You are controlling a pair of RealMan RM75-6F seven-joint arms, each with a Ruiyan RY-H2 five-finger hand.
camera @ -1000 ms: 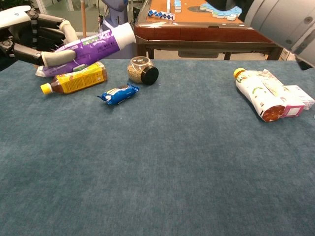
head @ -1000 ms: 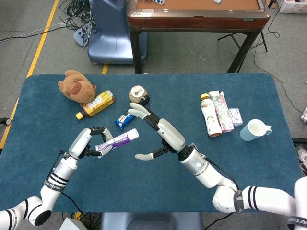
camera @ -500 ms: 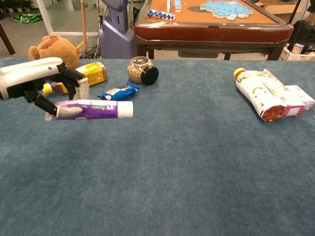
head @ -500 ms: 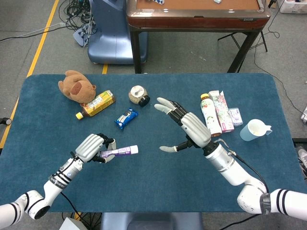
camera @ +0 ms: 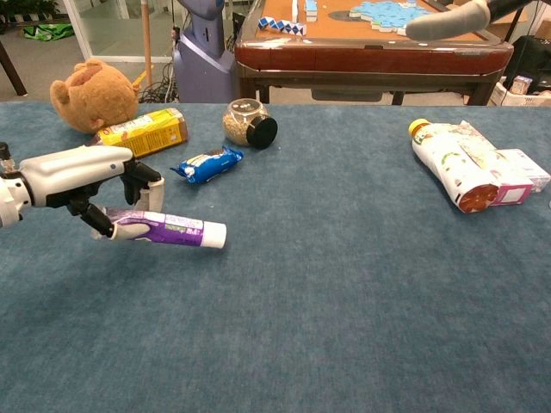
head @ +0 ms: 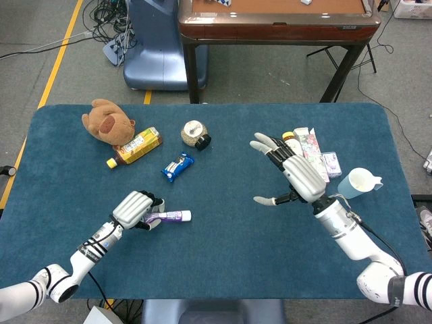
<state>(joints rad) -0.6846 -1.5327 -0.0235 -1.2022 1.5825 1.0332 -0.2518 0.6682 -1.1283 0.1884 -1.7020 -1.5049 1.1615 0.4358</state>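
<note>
Left hand (camera: 95,185) grips the purple tube (camera: 172,231) low at the table (camera: 344,284), lower left; right hand (head: 293,174) spread wide, holding nothing.

Left hand (head: 137,208) curled — right hand (head: 295,173) spread.

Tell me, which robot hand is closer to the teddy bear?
Left. The left hand holds a purple tube below the teddy bear; the right hand is far across the table.

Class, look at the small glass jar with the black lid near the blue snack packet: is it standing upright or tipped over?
Tipped over. The jar lies on its side on the table, its black lid facing sideways.
</note>
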